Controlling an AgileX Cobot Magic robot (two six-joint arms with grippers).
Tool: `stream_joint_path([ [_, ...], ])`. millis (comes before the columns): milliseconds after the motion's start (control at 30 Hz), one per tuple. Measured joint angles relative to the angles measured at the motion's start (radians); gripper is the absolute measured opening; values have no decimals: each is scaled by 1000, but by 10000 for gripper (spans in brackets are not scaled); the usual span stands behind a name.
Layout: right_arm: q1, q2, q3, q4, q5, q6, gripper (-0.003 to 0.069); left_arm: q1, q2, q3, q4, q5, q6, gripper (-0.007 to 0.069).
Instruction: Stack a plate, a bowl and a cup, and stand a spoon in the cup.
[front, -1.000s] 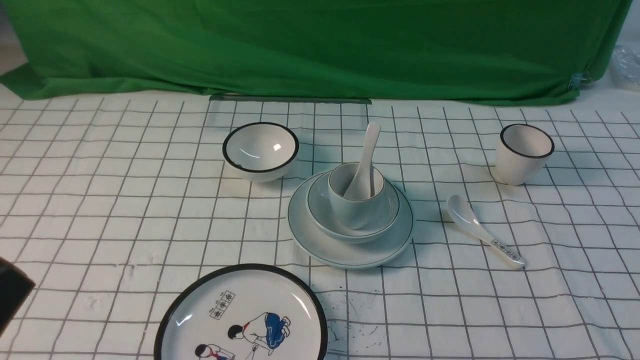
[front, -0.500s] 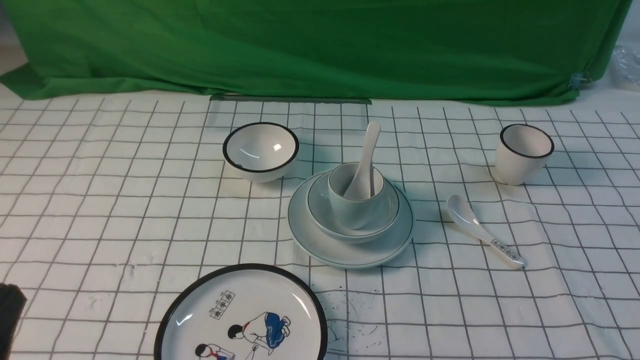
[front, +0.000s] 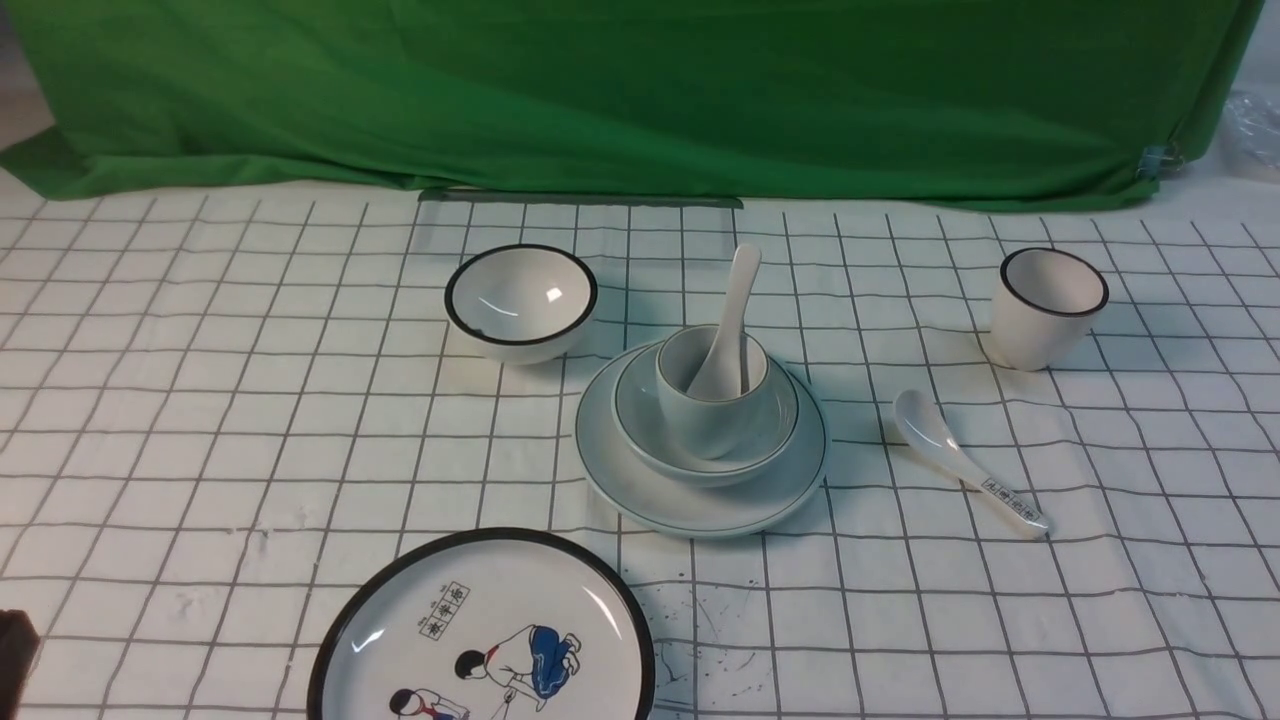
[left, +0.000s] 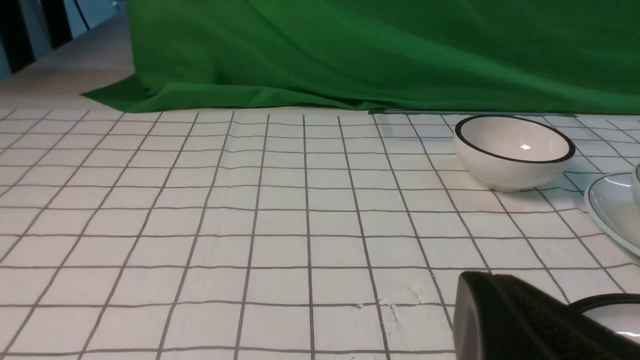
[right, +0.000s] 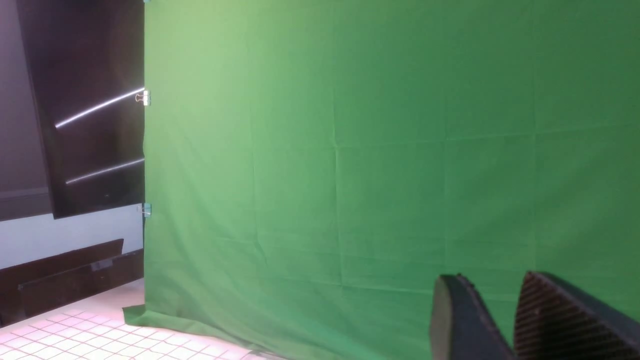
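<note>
Across the worktop (front: 200, 420) lies a white cloth ruled with a grey grid, wrinkled in places and speckled with small dark marks near the front. A green cloth backdrop (front: 640, 90) hangs behind it and spills onto the far edge; in the right wrist view a dark panel and a pale wall show beside that backdrop.

Two plates are counted: the plain pale plate (front: 640, 490) near the middle, and a black-rimmed plate with cartoon figures (front: 480, 640) at seven o'clock from it, cut by the near edge. Two bowls: the shallow pale bowl (front: 770, 425) sits on the plain plate, and a deeper black-rimmed bowl (front: 520, 300) stands at ten o'clock, just beside the plate. Two cups: the pale cup (front: 705, 415) stands in the shallow bowl, and a black-rimmed cup (front: 1045, 305) stands well apart at two o'clock. Two spoons: the plain white spoon (front: 735, 300) stands in the pale cup, handle leaning up toward twelve o'clock, and a spoon with printed marks (front: 965, 465) lies flat at three o'clock.

The left gripper (left: 520, 320) shows its fingers clenched together, holding nothing, low over the cloth. The right gripper (right: 505, 315) has its fingers slightly apart, released and empty, facing the backdrop.
</note>
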Motion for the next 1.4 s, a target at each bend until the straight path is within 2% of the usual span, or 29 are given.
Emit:
stream_joint_path([
  [967,0,0,0,25,0,-5,237,1,0,0,0,4,7,3],
  [1100,0,0,23,200,-3,-192,237,1,0,0,0,4,9,3],
  [1233,0,0,45,253,0,-251,237,1,0,0,0,4,9,3],
  [1400,-12,0,114,257,-2,-275,237,1,0,0,0,4,9,3],
])
